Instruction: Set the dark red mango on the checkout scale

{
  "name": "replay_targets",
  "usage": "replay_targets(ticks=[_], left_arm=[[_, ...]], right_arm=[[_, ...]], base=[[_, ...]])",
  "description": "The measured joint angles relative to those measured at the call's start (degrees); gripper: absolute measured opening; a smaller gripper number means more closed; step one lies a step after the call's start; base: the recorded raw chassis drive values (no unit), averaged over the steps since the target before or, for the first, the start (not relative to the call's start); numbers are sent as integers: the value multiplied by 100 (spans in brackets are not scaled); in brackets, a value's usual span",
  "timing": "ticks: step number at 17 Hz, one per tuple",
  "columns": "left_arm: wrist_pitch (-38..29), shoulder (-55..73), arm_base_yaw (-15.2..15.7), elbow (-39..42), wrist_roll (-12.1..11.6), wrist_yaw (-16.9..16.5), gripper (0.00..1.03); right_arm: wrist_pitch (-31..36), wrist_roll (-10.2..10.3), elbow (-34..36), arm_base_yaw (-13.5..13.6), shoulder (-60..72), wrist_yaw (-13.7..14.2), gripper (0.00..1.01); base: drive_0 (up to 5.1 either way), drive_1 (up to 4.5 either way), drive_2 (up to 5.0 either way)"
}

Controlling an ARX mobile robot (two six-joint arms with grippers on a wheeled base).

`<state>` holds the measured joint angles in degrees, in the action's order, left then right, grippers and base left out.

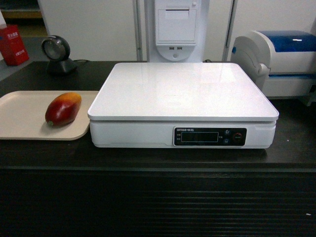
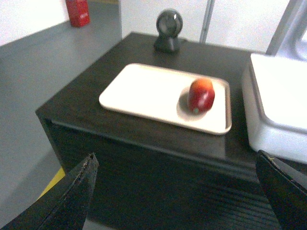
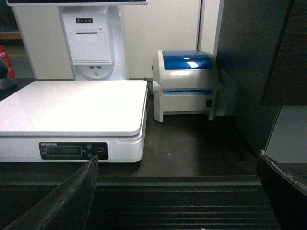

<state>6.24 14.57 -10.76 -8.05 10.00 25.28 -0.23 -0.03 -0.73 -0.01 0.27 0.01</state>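
The job has not really started. The dark red mango (image 1: 63, 108) lies on the beige tray (image 1: 19, 116), just beside the white scale (image 1: 182, 91), on the black checkout (image 1: 158, 197). Nothing sits on top of the scale.

The left gripper (image 2: 177, 191) hangs in front of the counter with its fingers spread wide and nothing in it. The right gripper (image 3: 177, 191) is spread wide too, and holds nothing.

What is left: grab the mango, lift it, and set it on the scale.

There is one mango, one tray, one scale, one printer (image 1: 281, 61) and two grippers.
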Motion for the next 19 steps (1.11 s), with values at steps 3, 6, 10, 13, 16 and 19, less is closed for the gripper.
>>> replay_targets(ticks=[3, 6, 10, 13, 16, 19], left_arm=[[-1666, 1410, 236, -345, -245, -575, 98], [-3567, 3770, 774, -984, -450, -1558, 98], [-4245, 7206, 743, -2953, -774, -2426, 98], [-3626, 9053, 817, -4439, -933, -2518, 98], [-2970, 10209, 953, -5783, -1121, -2544, 98], [-2452, 10837, 1027, -6612, -1222, -2601, 98]], right_arm=[[0, 0, 0, 0, 0, 0, 98], [0, 0, 0, 0, 0, 0, 98], [0, 0, 0, 0, 0, 0, 98], [2, 0, 0, 0, 0, 0, 98], [2, 0, 0, 0, 0, 0, 98], [2, 0, 0, 0, 0, 0, 98]], base=[[0, 0, 0], [0, 0, 0], [0, 0, 0], [0, 0, 0], [0, 0, 0], [0, 0, 0]])
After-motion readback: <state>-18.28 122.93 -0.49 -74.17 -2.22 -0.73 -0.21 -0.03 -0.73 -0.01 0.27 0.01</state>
